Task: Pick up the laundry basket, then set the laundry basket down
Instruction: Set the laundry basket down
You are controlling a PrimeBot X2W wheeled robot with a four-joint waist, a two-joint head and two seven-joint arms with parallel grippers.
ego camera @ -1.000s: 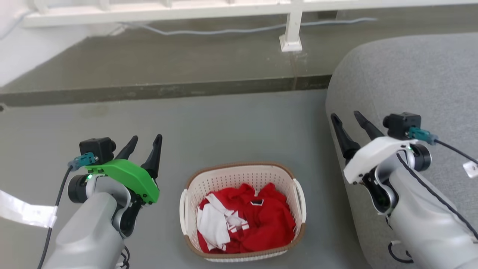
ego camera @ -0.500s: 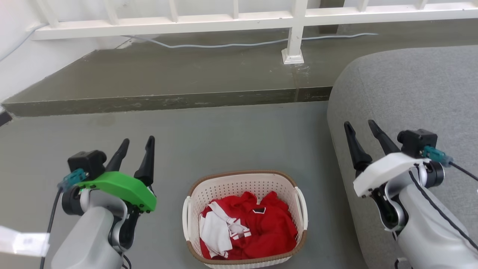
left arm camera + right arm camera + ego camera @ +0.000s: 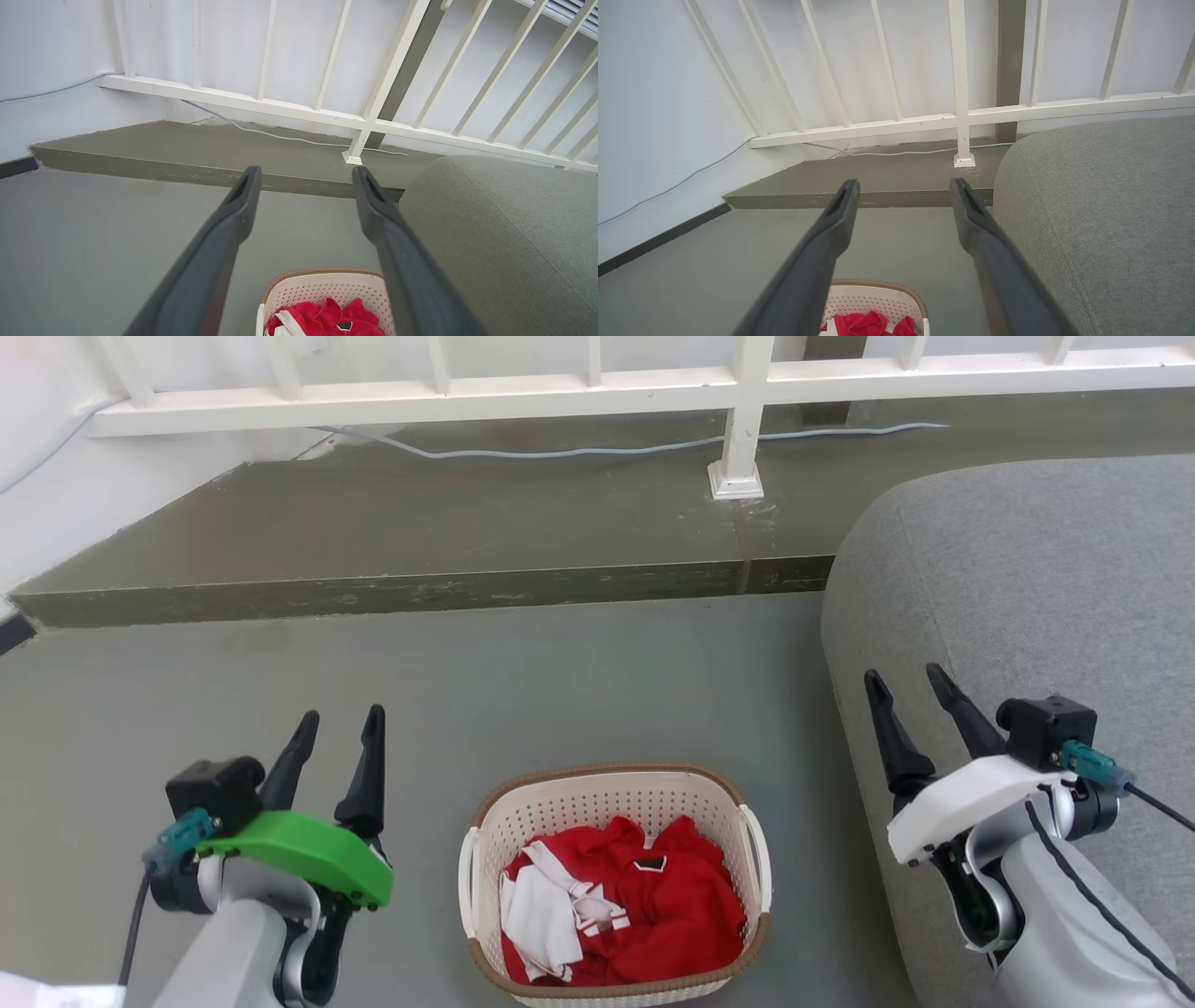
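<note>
Left gripper [image 3: 341, 717]: jaws parted, nothing between them, fingers pointing away from the robot; held off the basket's left side, not touching it.
Right gripper [image 3: 904, 677]: jaws likewise parted and empty; poised against the edge of the grey sofa [image 3: 1027, 579], well apart from the basket.
Laundry basket [image 3: 607, 773]: upright on the grey floor [image 3: 560, 681] between the two arms, red and white clothing [image 3: 672, 905] heaped inside, both white side handles free.
Beyond: low step [image 3: 373, 590], white railing [image 3: 560, 394], pale cable [image 3: 607, 451].
Status: nothing gripped, lift not yet begun. Remaining, by my reckoning: reach the handles, close, raise, set down.
</note>
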